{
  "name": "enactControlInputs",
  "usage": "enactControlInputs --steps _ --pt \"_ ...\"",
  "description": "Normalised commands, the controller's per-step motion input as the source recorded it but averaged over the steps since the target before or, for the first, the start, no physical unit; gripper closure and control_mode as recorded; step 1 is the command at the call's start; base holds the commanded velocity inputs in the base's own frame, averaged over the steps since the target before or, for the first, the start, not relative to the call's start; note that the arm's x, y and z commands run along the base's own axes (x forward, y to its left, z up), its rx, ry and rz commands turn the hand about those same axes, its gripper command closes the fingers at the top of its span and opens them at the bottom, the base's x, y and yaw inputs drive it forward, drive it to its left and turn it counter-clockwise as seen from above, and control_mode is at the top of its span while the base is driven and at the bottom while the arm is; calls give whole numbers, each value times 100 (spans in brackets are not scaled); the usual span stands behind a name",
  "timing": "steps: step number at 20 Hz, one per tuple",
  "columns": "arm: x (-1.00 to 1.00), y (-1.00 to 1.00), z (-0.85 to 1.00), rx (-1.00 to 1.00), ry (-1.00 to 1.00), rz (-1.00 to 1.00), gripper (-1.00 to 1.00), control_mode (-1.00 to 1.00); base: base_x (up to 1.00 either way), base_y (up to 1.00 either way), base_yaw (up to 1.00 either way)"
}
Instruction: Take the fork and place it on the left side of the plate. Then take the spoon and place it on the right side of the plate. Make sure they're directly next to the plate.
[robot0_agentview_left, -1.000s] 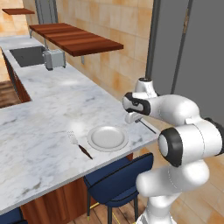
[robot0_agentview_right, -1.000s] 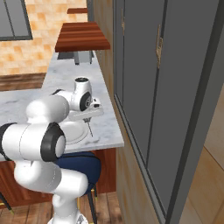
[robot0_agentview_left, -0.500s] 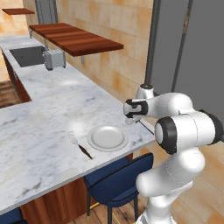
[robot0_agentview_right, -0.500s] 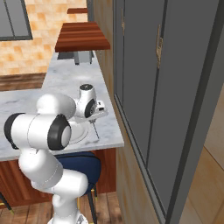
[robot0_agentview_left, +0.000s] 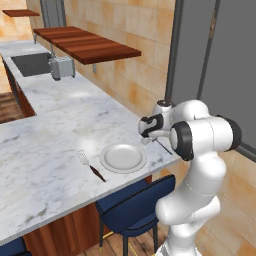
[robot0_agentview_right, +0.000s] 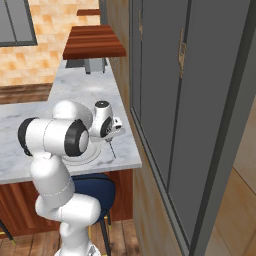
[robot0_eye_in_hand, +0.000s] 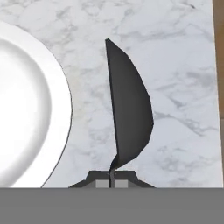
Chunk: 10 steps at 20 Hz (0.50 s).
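Your tool (robot0_agentview_left: 150, 136) hangs low over the marble surface (robot0_agentview_left: 45, 150) in the left base view, just right of the plate (robot0_agentview_left: 123, 157), with the arm's white links crowding in front of it. You can see the spoon (robot0_agentview_left: 163, 146) as a thin dark line slanting out from under the hand. The fork (robot0_agentview_left: 90, 166) lies just beside the plate's left rim, tines away from you. Far back along the surface sit a sink (robot0_agentview_left: 30, 64) and a toaster (robot0_agentview_left: 62, 67), under a wooden shelf (robot0_agentview_left: 87, 45); a blue stool (robot0_agentview_left: 135, 207) stands below the near edge.

From the right base view, your tool (robot0_agentview_right: 111, 136) sits near the surface's right end, beside tall grey cabinet doors (robot0_agentview_right: 200, 100). The spoon's handle (robot0_agentview_right: 111, 149) pokes down toward the edge, and the arm hides most of the plate (robot0_agentview_right: 82, 159).

Through the hand view, your tool (robot0_eye_in_hand: 113, 177) is pinched narrow on the spoon (robot0_eye_in_hand: 129, 109), whose dark bowl stands edge-on just beside the plate's rim (robot0_eye_in_hand: 65, 100), apart from it.
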Motion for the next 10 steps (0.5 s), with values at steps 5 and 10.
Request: enactControlInputs --steps 5,10 --pt "27 0 -35 3 0 0 100 -100 0 0 0" --pt "30 0 -29 7 0 0 100 -100 0 0 0"
